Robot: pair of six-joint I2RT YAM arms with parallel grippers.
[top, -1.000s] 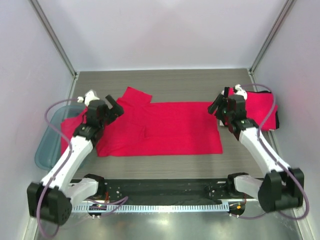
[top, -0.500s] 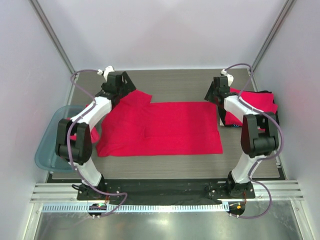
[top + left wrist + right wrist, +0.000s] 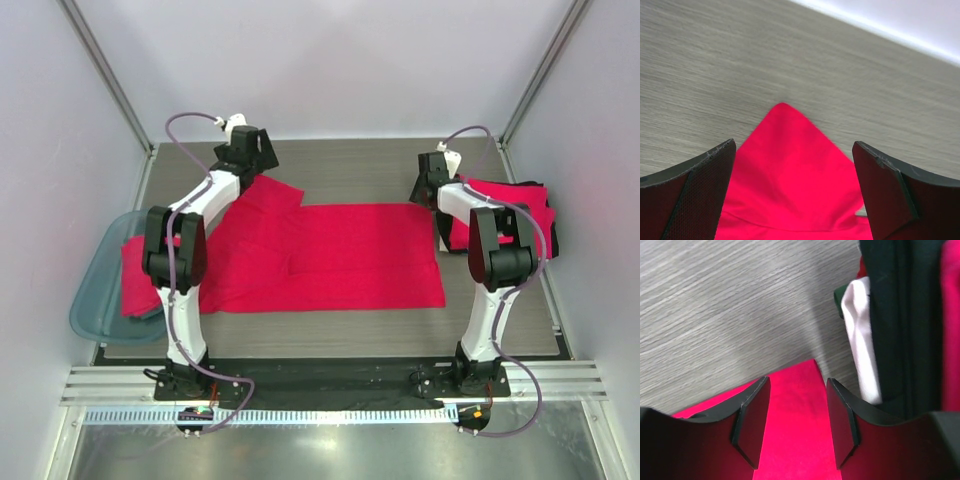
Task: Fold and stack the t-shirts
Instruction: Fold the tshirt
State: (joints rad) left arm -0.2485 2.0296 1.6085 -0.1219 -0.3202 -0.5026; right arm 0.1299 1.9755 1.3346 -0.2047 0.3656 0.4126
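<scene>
A red t-shirt [image 3: 330, 255] lies spread flat on the table. My left gripper [image 3: 262, 170] is open over its far left sleeve corner [image 3: 790, 165], which shows between the fingers in the left wrist view. My right gripper [image 3: 425, 195] is open over the shirt's far right corner [image 3: 797, 405], the jaws straddling the cloth. A stack of folded shirts [image 3: 505, 215], red on top with black, white and green edges [image 3: 890, 315], lies at the right.
A blue-grey bin [image 3: 95, 300] at the left edge holds another red garment [image 3: 135, 275]. White walls and metal posts close in the table on three sides. A black base rail runs along the near edge.
Both arms have reached away from me to the shirt's far corners; the left gripper moved from the left sleeve area up to the sleeve tip, the right to the far right corner.
</scene>
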